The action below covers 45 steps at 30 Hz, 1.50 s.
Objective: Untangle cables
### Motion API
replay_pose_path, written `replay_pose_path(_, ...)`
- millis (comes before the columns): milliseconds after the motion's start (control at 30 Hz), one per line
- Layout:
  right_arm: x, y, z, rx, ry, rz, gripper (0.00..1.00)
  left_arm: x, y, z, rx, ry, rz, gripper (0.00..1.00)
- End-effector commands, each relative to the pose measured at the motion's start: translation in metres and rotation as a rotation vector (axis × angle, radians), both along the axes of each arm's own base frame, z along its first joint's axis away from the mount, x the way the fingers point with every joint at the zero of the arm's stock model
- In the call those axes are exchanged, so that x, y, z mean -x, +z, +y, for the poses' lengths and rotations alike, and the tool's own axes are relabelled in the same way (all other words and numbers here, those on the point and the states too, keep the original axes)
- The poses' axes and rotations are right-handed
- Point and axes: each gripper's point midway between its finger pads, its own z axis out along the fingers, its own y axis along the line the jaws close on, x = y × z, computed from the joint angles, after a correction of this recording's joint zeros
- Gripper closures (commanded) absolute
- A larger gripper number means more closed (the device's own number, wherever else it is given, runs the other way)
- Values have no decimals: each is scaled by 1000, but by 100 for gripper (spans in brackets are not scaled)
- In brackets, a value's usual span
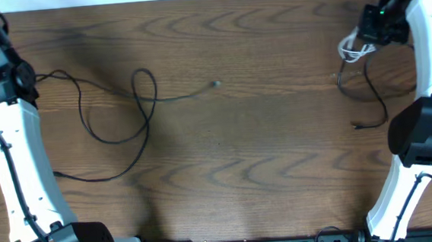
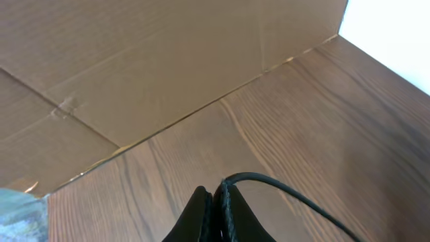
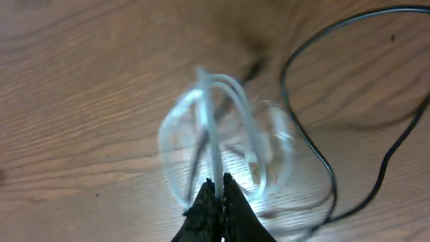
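Now our left jaws pinch a thin black cable [image 2: 272, 181], our right jaws a looped white cord [image 3: 212, 134], over the wood-grain bench [image 1: 264, 148] edged by cardboard [image 2: 134, 67].

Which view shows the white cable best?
Right wrist: the white cable is mid-frame, looped and pinched in the right end effector, though blurred. Overhead shows it only small, at that end effector. Left wrist doesn't show it.

Three views: one overhead, two wrist-mounted.
The overhead looked straight down on the whole desk [image 1: 264, 148]. The left wrist camera sat high at ten o'clock, facing a cardboard wall [image 2: 134, 67]; the right hovered close at two o'clock over the white cable [image 3: 215, 128], shared with the overhead.
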Motion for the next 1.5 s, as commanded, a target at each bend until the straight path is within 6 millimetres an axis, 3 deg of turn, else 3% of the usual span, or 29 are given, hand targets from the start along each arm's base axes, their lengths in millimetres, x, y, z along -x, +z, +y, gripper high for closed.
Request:
replay_pose_path(0, -2, 4, 19, -88, 87, -25, 99, -13, -8, -11, 87, -82, -30, 92)
replay_pose_path(233, 1, 3, 55, -104, 184, -8, 99, -10, -35, -46, 210, -184, 77, 92)
replay_pose_path(400, 2, 3, 83, -103, 246, -8, 99, 12, -72, -99, 476, -281, 193, 92)
replay_pose_path(500, 2, 2, 87, -67, 260, -4, 99, 29, -86, -124, 615, -310, 259, 90)
replay_pose_path(700, 3, 1, 91, -46, 271, 0, 99, 63, -107, -121, 616, -235, 415, 62)
replay_pose_path(867, 3, 1, 91, -45, 271, 0, 99, 75, -143, -121, 632, -208, 490, 41)
replay_pose_path(900, 3, 1, 91, -46, 271, 1, 99, 77, -150, -121, 636, -205, 499, 32)
replay_pose_path(933, 3, 1, 91, -46, 271, 3, 98, 79, -159, -122, 642, -202, 511, 8)
replay_pose_path(967, 4, 1, 91, -46, 271, 4, 98, 80, -162, -122, 645, -201, 517, 2)
replay_pose_path(1167, 6, 1, 91, -47, 271, 12, 98, 84, -177, -128, 676, -207, 530, 2)
replay_pose_path(1333, 5, 1, 91, -47, 271, 11, 96, 65, -179, -160, 816, -391, 467, 2)
replay_pose_path(1467, 5, 1, 91, -47, 271, 11, 95, 55, -178, -158, 799, -414, 436, 2)
